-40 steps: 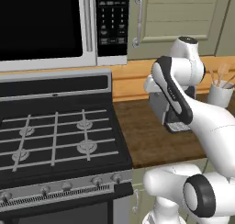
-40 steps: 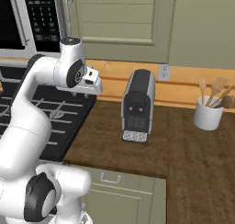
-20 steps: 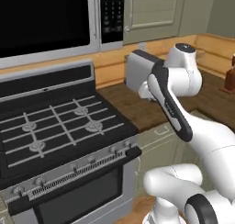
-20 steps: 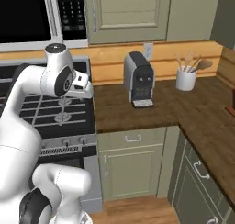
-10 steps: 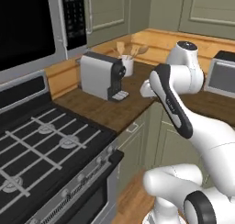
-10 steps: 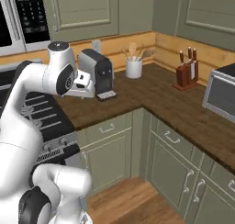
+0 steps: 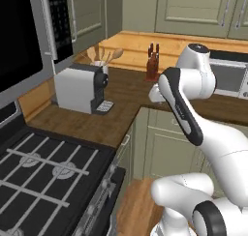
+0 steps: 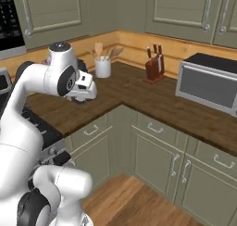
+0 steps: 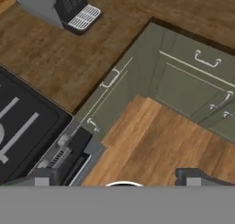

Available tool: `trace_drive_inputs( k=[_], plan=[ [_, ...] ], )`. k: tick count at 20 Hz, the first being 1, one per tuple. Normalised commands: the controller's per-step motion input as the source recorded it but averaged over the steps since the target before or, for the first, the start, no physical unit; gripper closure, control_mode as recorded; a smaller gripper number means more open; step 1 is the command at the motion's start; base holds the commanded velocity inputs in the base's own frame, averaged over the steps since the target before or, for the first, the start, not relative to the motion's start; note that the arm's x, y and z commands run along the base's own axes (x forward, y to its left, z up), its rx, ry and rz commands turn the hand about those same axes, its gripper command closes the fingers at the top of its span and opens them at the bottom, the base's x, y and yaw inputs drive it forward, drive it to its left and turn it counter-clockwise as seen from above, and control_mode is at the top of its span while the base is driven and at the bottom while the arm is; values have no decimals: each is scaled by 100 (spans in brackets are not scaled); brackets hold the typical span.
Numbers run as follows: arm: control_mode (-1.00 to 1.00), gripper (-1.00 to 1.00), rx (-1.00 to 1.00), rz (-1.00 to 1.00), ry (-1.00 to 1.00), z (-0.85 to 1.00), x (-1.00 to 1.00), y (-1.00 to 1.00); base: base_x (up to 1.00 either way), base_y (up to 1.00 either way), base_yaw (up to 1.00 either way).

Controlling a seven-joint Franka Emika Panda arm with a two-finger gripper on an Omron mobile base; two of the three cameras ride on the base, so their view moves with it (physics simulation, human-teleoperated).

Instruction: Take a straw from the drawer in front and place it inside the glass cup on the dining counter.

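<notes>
gripper: held high over the wood floor, 2 fingertips spread apart, nothing between them
drawer: closed, in the corner cabinets just right of the stove
coffee machine: on the far-left worktop

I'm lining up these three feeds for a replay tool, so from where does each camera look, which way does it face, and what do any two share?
Left base view: behind the arm's left, looking forward and down at the coffee machine and stove; the white arm rises at right.
Right base view: behind the arm's right, facing the corner counter, microwave and knife block; the arm rises at left.
Hand view: on the hand, looking down at cabinet drawers and wood floor; dark fingertips at the bottom.
Shared: both base views show the utensil holder and knife block.
</notes>
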Motion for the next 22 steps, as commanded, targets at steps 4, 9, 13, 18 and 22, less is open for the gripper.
trace_drive_inputs(
  k=[4,9,13,18,22],
  plan=[
    [100,-100,0,0,0,0,0,0,28,56,-42],
    [100,-100,0,0,0,0,0,0,30,68,-34],
    [-100,-100,21,-20,-4,0,19,-6,0,0,0],
    [-100,-100,40,-6,-9,-10,0,-92,0,0,0],
    [-100,-100,46,0,-10,-47,0,-90,0,0,0]
  ],
)
